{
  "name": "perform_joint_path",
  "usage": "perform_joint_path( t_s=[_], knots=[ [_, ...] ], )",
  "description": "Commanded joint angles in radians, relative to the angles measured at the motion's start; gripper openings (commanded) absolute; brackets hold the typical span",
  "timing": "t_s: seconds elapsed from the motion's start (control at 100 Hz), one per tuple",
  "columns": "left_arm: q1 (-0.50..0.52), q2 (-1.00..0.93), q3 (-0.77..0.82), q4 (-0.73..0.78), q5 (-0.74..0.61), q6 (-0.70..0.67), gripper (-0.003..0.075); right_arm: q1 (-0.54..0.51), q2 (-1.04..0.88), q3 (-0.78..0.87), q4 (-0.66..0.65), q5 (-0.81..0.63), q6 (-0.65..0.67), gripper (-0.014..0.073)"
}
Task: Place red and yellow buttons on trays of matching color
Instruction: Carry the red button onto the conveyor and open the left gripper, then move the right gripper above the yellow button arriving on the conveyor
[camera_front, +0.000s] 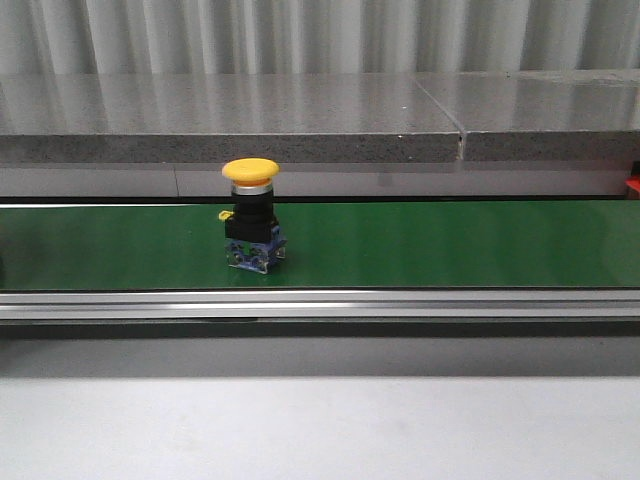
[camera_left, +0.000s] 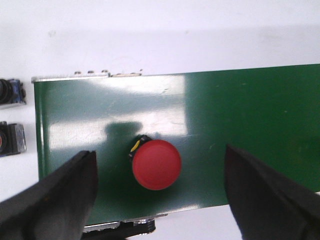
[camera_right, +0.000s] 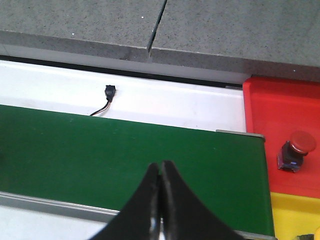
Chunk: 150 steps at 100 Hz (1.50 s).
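The yellow button stood upright on the green belt, long axis vertical, yellow cap pointing up and the blue contact block down against the belt surface. In the front view it sat left of the belt's middle, nearer the metal rail in front than the far edge.

A red button showed up in the left wrist view, also on the belt, cap facing straight at the camera, so it was upright too. It sat close to the belt's end, between the left gripper's fingers, which were spread wide with nothing in them. Two more button bodies lay just off the belt's end, though they were too cropped to tell the colours.

The right gripper was pinched fully closed and empty, hanging above the belt. Past the belt's other end was the red tray with another red button standing in it, and the yellow tray right beside that.
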Motion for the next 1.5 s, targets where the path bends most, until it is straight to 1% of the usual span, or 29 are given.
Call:
perform_joint_path(
  t_s=[0.0, 0.08, 0.19, 0.36, 0.44, 0.53, 0.65, 0.72, 0.73, 0.74, 0.78, 0.79, 0.81, 0.87, 1.06, 1.23, 1.28, 1.33, 1.35, 1.38, 1.4, 1.43, 1.44, 1.45, 1.47, 1.48, 1.49],
  knots=[
    [-0.034, -0.101, -0.022, -0.016, -0.067, 0.009, 0.0513, -0.001, -0.004, -0.025, 0.008, -0.068, -0.006, -0.007],
    [-0.055, -0.181, 0.008, 0.01, -0.114, 0.009, 0.0513, -0.001, -0.004, -0.025, 0.008, -0.068, -0.006, -0.007],
    [-0.053, -0.282, 0.082, 0.02, -0.177, 0.009, 0.0513, -0.001, -0.004, -0.025, 0.008, -0.068, -0.006, -0.007],
    [-0.053, -0.459, 0.272, 0.046, -0.301, 0.0, 0.0512, -0.001, -0.004, -0.025, 0.008, -0.068, -0.006, -0.007],
    [-0.053, -0.545, 0.367, 0.056, -0.36, -0.04, 0.0501, -0.001, -0.004, -0.025, 0.008, -0.068, -0.006, -0.007],
    [-0.053, -0.644, 0.478, 0.08, -0.399, -0.049, 0.0447, -0.001, -0.004, -0.025, 0.008, -0.068, -0.006, -0.007],
    [-0.053, -0.761, 0.597, 0.113, -0.402, -0.049, 0.033, -0.001, -0.004, -0.025, 0.008, -0.069, -0.006, -0.007],
    [-0.053, -0.817, 0.651, 0.114, -0.402, -0.049, 0.0234, -0.001, -0.004, -0.025, 0.008, -0.07, -0.006, -0.007],
    [-0.053, -0.827, 0.66, 0.114, -0.402, -0.049, 0.02, -0.001, -0.004, -0.025, 0.008, -0.07, -0.006, -0.007],
    [-0.053, -0.832, 0.664, 0.114, -0.402, -0.049, 0.02, -0.001, -0.004, -0.025, 0.008, -0.071, -0.006, -0.007],
    [-0.053, -0.861, 0.686, 0.114, -0.402, -0.049, 0.0117, -0.001, -0.004, -0.025, 0.008, -0.077, -0.006, -0.007],
    [-0.053, -0.861, 0.69, 0.114, -0.402, -0.049, 0.0117, -0.001, -0.004, -0.025, 0.008, -0.079, -0.006, -0.007],
    [-0.053, -0.874, 0.7, 0.114, -0.402, -0.049, 0.0067, -0.001, -0.004, -0.025, 0.008, -0.084, -0.006, -0.007],
    [-0.053, -0.894, 0.713, 0.114, -0.402, -0.049, -0.0024, -0.001, -0.003, -0.025, 0.008, -0.089, -0.006, -0.007],
    [-0.053, -0.905, 0.718, 0.114, -0.389, -0.049, -0.0021, -0.001, -0.003, -0.025, 0.008, -0.085, -0.006, -0.007],
    [-0.053, -0.905, 0.718, 0.114, -0.389, -0.049, -0.0021, -0.001, -0.003, -0.025, 0.047, -0.036, -0.006, -0.006],
    [-0.053, -0.905, 0.718, 0.114, -0.389, -0.049, -0.0021, -0.001, -0.003, -0.025, 0.051, -0.012, -0.006, -0.0024],
    [-0.053, -0.905, 0.718, 0.114, -0.389, -0.049, -0.0021, -0.001, -0.003, -0.025, 0.051, 0.012, -0.006, 0.0049],
    [-0.053, -0.905, 0.718, 0.114, -0.389, -0.049, -0.0021, -0.001, -0.003, -0.025, 0.051, 0.023, -0.006, 0.0092],
    [-0.053, -0.905, 0.718, 0.114, -0.389, -0.049, -0.0021, -0.001, -0.003, -0.025, 0.051, 0.035, -0.006, 0.0178],
    [-0.053, -0.905, 0.718, 0.114, -0.389, -0.049, -0.0021, -0.001, -0.003, -0.025, 0.052, 0.043, -0.006, 0.0217],
    [-0.053, -0.905, 0.718, 0.114, -0.389, -0.049, -0.0021, -0.001, -0.003, -0.025, 0.054, 0.052, -0.006, 0.0324],
    [-0.053, -0.905, 0.718, 0.114, -0.389, -0.049, -0.0021, -0.001, -0.003, -0.025, 0.057, 0.056, -0.006, 0.0347],
    [-0.053, -0.905, 0.718, 0.114, -0.389, -0.049, -0.0021, -0.001, -0.003, -0.025, 0.06, 0.06, -0.006, 0.0393],
    [-0.053, -0.905, 0.718, 0.114, -0.389, -0.049, -0.0021, -0.001, -0.003, -0.025, 0.062, 0.064, -0.006, 0.044],
    [-0.053, -0.905, 0.718, 0.114, -0.389, -0.049, -0.0021, -0.001, -0.003, -0.025, 0.066, 0.066, -0.006, 0.0486],
    [-0.053, -0.905, 0.718, 0.114, -0.389, -0.049, -0.0021, -0.001, -0.003, -0.025, 0.068, 0.069, -0.006, 0.0508]
  ],
)
